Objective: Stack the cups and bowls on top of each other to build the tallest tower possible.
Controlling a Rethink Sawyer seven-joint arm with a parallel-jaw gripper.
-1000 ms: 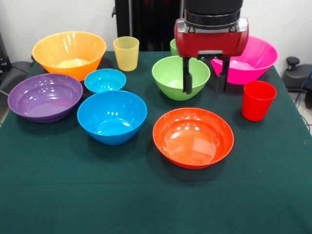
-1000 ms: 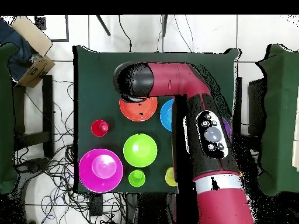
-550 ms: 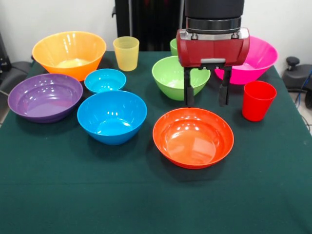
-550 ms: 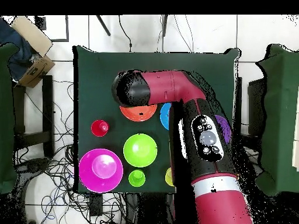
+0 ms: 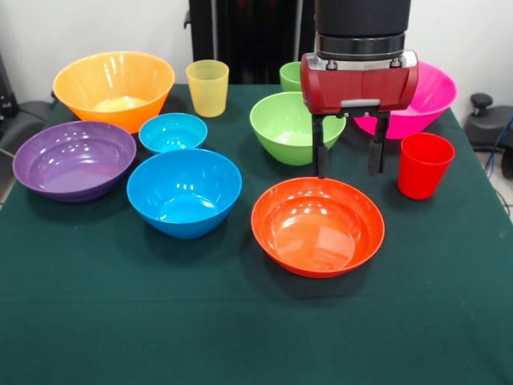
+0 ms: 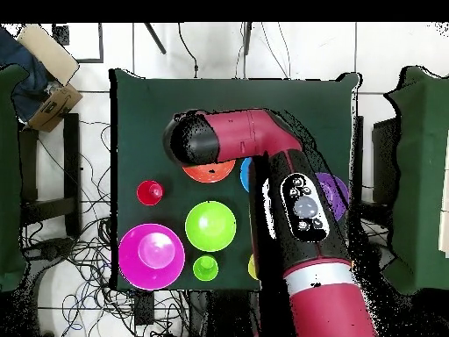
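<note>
Zero stacking so far: all seven bowls and three cups sit separately on the green counter, so the tower doesn't exist yet.

What's changed over the last second is the end effector. It has drifted sideways and a bit away from the camera, toward the green bowl, and now hangs high above the near side of the red-orange bowl. Its two fingers are spread apart with nothing between them. Best guess is it's lining up on the red-orange bowl's rim for a first pick, though the red cup is close enough that it could be the target too.

Containers, front view: yellow-orange bowl back left, with what looks like a pale patch at the bottom, maybe just glare. Purple bowl, small blue bowl and big blue bowl look empty. Pink bowl is partly hidden behind the arm. Yellow cup and light green cup stand at the back, upright. In the overhead view the arm covers much of the layout.
</note>
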